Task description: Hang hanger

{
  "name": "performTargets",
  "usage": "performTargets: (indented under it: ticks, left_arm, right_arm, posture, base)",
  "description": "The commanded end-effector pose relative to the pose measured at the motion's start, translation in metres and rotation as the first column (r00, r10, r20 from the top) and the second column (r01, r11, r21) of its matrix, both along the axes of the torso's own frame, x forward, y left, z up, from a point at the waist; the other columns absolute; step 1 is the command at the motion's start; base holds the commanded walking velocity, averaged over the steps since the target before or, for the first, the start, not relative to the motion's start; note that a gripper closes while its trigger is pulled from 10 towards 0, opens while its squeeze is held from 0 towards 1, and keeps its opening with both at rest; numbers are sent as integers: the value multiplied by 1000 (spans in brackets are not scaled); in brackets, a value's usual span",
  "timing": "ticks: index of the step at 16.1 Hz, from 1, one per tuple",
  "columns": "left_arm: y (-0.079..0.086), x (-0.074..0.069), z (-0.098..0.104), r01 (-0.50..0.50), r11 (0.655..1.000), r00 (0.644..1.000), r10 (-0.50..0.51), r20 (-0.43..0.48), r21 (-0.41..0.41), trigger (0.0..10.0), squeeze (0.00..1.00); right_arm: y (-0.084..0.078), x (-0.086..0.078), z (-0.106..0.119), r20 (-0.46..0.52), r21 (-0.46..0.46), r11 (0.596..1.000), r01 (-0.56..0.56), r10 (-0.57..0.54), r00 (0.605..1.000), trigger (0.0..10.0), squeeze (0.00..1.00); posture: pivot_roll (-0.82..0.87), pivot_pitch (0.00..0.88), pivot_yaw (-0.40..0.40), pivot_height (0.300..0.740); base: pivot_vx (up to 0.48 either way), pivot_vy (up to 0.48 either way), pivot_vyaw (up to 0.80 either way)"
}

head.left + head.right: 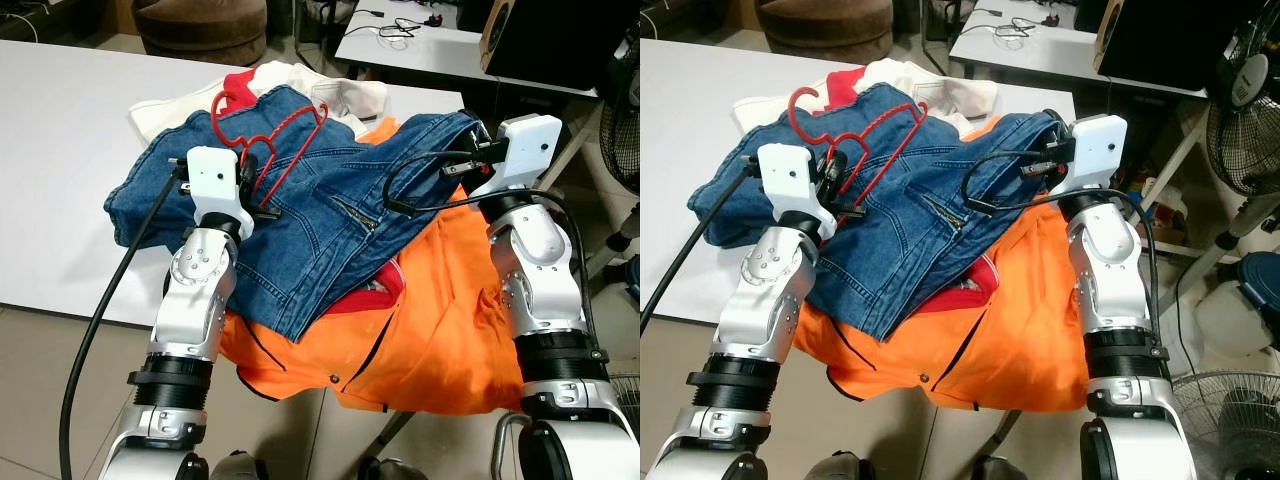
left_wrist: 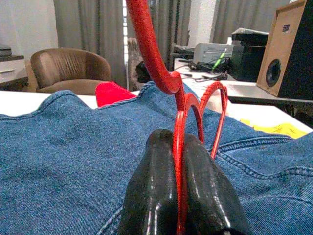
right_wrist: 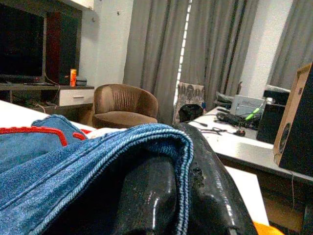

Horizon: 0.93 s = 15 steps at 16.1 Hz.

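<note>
You have the red hanger (image 1: 262, 140) held up over the jeans (image 1: 300, 200), on top of the pile of clothes near the front edge of the white surface (image 1: 60, 150), with its hook pointing toward the far edge. Your left pincer (image 2: 177, 196) is clenched on the shoulder of the hanger, close to the neck; in the left wrist view the red wire runs exactly between the two black fingers (image 2: 151, 191). Your right pincer (image 3: 171, 196) is grasping a hem of the jeans at the right side of the pile, and the denim fold lies over its fingers. I judge that the hanger is light and stiff, probably thin plastic or coated wire, so it will carry easily but it may turn in the grip, because the bar is smooth and narrow. The present hold close to the neck seems usable; it should give you control of the hook. The jeans are soft and heavy, and they will sag when you raise them. Under them lie an orange garment (image 1: 440, 330), which hangs over the front edge, and something white (image 1: 340, 95) and something red. Some parts are hard to make out: the denim covers the tips of the right pincer, and I cannot tell if the hanger is caught in the cloth. A rail or rod for hanging is not something I can make out.
</note>
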State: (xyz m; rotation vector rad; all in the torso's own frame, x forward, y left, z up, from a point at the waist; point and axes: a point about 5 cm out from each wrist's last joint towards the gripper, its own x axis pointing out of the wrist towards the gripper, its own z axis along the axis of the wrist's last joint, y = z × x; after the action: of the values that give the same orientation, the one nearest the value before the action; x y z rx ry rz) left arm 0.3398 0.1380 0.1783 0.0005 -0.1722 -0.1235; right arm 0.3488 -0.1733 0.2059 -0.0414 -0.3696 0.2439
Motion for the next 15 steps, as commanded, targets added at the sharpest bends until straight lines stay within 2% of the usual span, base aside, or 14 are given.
performTargets:
  ticks: [1, 10, 15]
  left_arm:
    - [-2, 1, 6, 13, 1000, 1000, -13, 10, 10, 10000, 0]
    - [-5, -1, 13, 24, 1000, 999, -24, 44, 19, 10000, 0]
    - [-10, -1, 11, 51, 999, 998, -52, 42, 13, 10000, 0]
  right_arm:
    - [-4, -2, 2, 7, 25, 999, 20, -20, 1000, 0, 0]
    - [-3, -4, -5, -27, 17, 1000, 20, -19, 999, 0, 0]
    - [-8, -8, -11, -42, 16, 999, 35, -34, 999, 0, 0]
  posture:
    - [54, 29, -33, 740]
    - [41, 42, -35, 740]
    - [24, 46, -28, 740]
  base:
    - [0, 0, 0]
    - [0, 0, 0]
    - [0, 0, 0]
